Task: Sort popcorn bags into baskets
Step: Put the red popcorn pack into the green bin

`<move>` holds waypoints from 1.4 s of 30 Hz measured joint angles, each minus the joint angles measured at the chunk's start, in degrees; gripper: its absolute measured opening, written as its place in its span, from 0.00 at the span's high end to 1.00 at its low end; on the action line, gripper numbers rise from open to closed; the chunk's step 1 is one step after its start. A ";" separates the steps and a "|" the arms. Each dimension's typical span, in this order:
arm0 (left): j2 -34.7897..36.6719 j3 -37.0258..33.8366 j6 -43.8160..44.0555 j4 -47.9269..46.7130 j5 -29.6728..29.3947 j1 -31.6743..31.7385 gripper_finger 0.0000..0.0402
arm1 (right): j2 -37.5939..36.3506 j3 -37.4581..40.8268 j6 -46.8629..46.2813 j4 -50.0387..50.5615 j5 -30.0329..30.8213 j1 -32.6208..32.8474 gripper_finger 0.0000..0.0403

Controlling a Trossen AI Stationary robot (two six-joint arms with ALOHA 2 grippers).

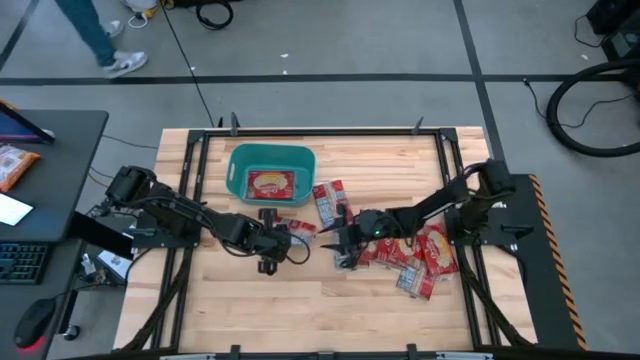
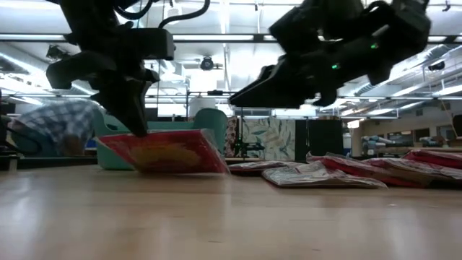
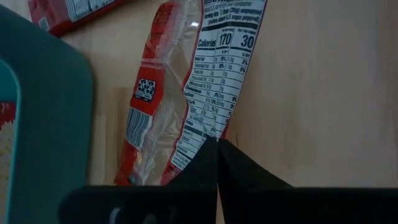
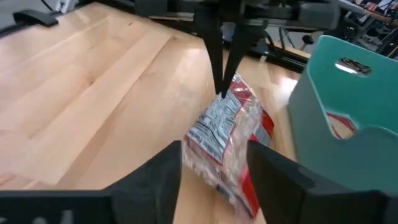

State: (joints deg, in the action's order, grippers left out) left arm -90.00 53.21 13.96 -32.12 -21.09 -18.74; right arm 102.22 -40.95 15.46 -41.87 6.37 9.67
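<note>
A teal basket (image 1: 297,158) stands at the table's far middle with one popcorn bag (image 1: 268,185) lying in it. Just near of it, my left gripper (image 1: 283,238) is shut on another red popcorn bag (image 3: 186,93), whose nutrition label faces the left wrist camera. My right gripper (image 4: 214,163) is open. Its fingers stand on either side of that same bag (image 4: 227,127) and above it, apart from it in the low view (image 2: 234,97). More popcorn bags (image 1: 415,255) lie flat on the table's right side. My left gripper pinches the popcorn bag between its two fingers at one short end (image 3: 208,134), beside the nutrition label. The fingers (image 2: 133,108) come from above, pointing down. The bag (image 2: 166,152) is tilted, raised at the held end, with its lower edge on the table.
Two popcorn bags (image 1: 330,200) lie right of the basket. The basket's wall (image 3: 50,124) stands close beside the held bag. Bare wood lies toward the near edge (image 1: 300,310). A desk with an orange packet (image 1: 15,165) stands left of the table. A person (image 1: 100,40) bends down beyond it.
</note>
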 joint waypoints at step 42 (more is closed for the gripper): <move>0.02 1.92 3.42 6.59 -0.19 -2.69 0.67 | 16.72 -12.70 5.86 1.00 8.55 -0.53 0.81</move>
State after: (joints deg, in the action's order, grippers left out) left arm -89.97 55.13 17.38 -25.53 -21.28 -21.43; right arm 118.93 -53.65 21.32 -40.87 14.92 9.14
